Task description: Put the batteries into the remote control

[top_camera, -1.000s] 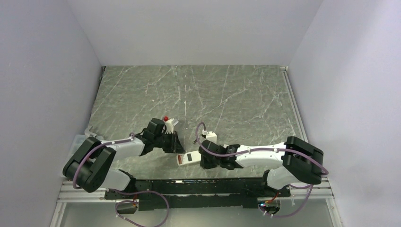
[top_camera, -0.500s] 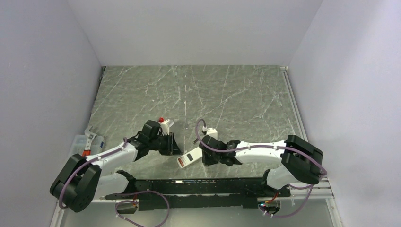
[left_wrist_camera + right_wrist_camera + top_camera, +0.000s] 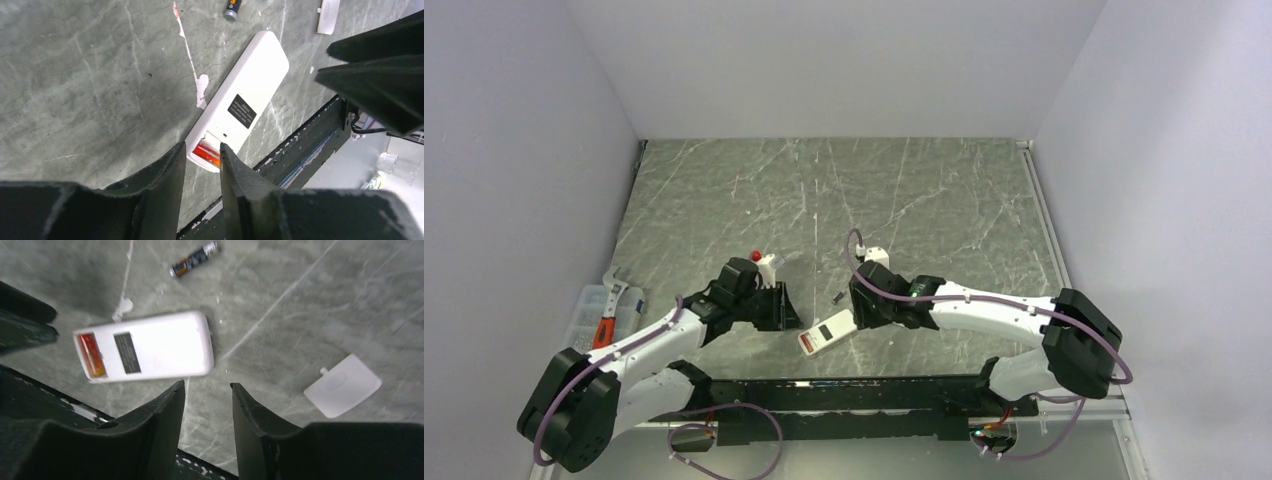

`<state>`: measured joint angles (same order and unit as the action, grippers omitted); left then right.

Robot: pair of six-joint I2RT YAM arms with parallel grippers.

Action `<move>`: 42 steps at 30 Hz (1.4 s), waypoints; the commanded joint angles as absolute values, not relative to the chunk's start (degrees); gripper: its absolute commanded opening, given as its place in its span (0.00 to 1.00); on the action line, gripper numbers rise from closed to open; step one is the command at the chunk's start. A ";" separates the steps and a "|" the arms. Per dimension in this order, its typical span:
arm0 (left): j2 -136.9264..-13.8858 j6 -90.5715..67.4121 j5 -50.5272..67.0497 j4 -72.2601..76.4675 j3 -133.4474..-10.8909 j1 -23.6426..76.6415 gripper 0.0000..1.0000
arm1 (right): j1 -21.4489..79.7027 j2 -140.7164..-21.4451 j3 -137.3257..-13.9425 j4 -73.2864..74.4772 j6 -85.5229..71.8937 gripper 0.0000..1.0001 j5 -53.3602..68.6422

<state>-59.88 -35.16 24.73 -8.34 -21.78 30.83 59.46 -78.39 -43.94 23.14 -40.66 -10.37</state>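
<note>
The remote control [image 3: 827,331] lies flat on the marble-patterned table [image 3: 924,200], at about 6 o'clock of the tabletop in the overhead view and close to the near edge. Its long axis runs from 8 o'clock to 2 o'clock. It lies white back up, with a dark rectangular label [image 3: 242,111] near the middle. The battery compartment [image 3: 207,151] at its 8 o'clock end is uncovered and shows a red-orange battery inside.

1 battery [image 3: 837,297] lies loose on the table just beyond the remote, at about 12 o'clock of it and clear of both arms. It is dark with a yellowish band. A 2nd battery shows in the remote's open compartment.

A small flat white cover piece [image 3: 342,385] lies at about 4 o'clock of the remote in the right wrist view, apart from it.

The left gripper [image 3: 779,310] hangs at 10 o'clock of the remote. Its 2 fingers [image 3: 167,175] stand a narrow gap apart and have hold of nothing; the compartment end of the remote shows through the gap.

The right gripper [image 3: 864,305] sits at 2 o'clock of the remote. Its fingers [image 3: 255,425] are parted somewhat wider, with bare table between them, and it grips nothing.

A clear plastic box [image 3: 584,308] sits off the table's edge at 9 o'clock.
</note>
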 commanded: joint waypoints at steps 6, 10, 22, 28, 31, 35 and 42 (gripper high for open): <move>-61.70 -34.23 22.90 -6.43 -22.89 31.03 0.39 | 53.21 -82.10 -53.46 21.30 -33.98 0.47 -6.60; -62.91 -33.79 23.77 -5.33 -23.10 31.01 0.39 | 51.72 -87.01 -56.70 19.64 -33.40 0.51 -4.42; -60.97 -33.50 24.67 -6.42 -22.28 31.03 0.40 | 50.71 -96.40 -60.45 17.95 -36.12 0.53 -3.21; -60.15 -33.54 25.21 -6.33 -21.60 30.98 0.40 | 50.33 -97.42 -62.07 19.05 -31.17 0.54 -4.90; -59.95 -33.40 25.48 -6.42 -21.45 30.98 0.40 | 49.89 -97.70 -63.22 19.38 -24.75 0.54 -3.70; -60.01 -33.27 25.74 -6.26 -21.42 31.02 0.40 | 49.30 -98.01 -64.85 20.47 -18.71 0.54 -2.02; -59.44 -33.26 25.88 -6.47 -21.36 31.00 0.40 | 48.10 -100.73 -68.03 21.63 -11.88 0.55 3.15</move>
